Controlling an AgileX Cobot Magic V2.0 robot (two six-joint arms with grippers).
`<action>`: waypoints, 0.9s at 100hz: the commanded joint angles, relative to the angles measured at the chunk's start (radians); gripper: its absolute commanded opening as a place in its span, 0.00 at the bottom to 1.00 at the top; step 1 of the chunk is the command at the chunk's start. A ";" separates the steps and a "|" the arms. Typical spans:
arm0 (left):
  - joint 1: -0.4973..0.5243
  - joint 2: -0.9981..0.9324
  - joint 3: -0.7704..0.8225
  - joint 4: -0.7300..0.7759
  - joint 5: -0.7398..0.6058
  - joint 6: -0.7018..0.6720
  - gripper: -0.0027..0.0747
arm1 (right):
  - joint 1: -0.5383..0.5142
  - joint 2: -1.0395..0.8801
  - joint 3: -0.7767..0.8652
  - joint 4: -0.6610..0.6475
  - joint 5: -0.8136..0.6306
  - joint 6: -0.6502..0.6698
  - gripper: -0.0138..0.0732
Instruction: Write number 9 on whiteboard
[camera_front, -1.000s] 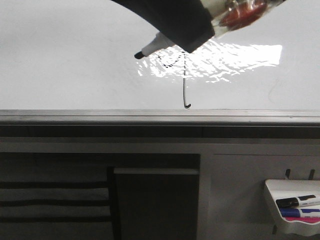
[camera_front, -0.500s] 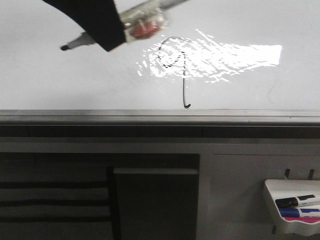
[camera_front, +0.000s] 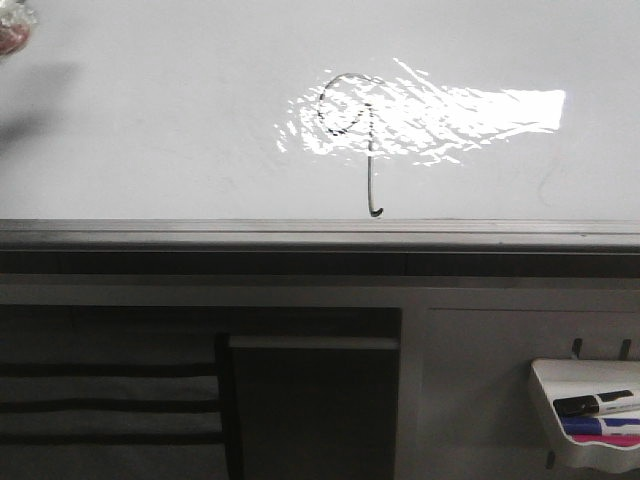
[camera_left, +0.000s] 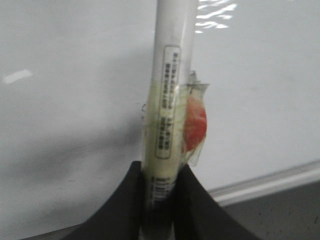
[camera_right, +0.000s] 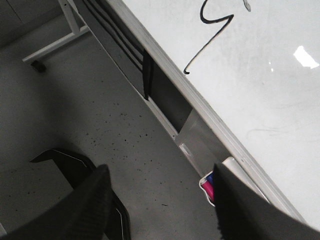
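The whiteboard fills the upper front view, with a grey rail along its bottom. A thin black number 9 is drawn on it, an oval loop over a straight tail with a small hook. Its tail also shows in the right wrist view. My left gripper is shut on a white marker that has a red patch under clear tape; only a scrap of it shows at the front view's top-left corner. My right gripper is open and empty, over the floor beside the board.
A small white marker tray hangs at the lower right and holds black, blue and pink markers. A dark panel and black straps sit under the board's rail. A black base lies on the floor.
My left gripper with the marker has moved left and up, away from the 9, almost out of the front view. The whole digit now shows.
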 joint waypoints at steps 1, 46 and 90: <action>0.065 0.002 0.025 -0.023 -0.190 -0.040 0.01 | -0.005 -0.014 -0.006 0.014 -0.067 0.001 0.60; 0.106 0.142 0.046 -0.043 -0.348 -0.040 0.05 | -0.005 -0.014 0.021 0.014 -0.107 0.001 0.60; 0.104 0.020 -0.077 -0.049 -0.062 -0.036 0.50 | -0.005 -0.053 0.021 -0.096 -0.110 0.233 0.60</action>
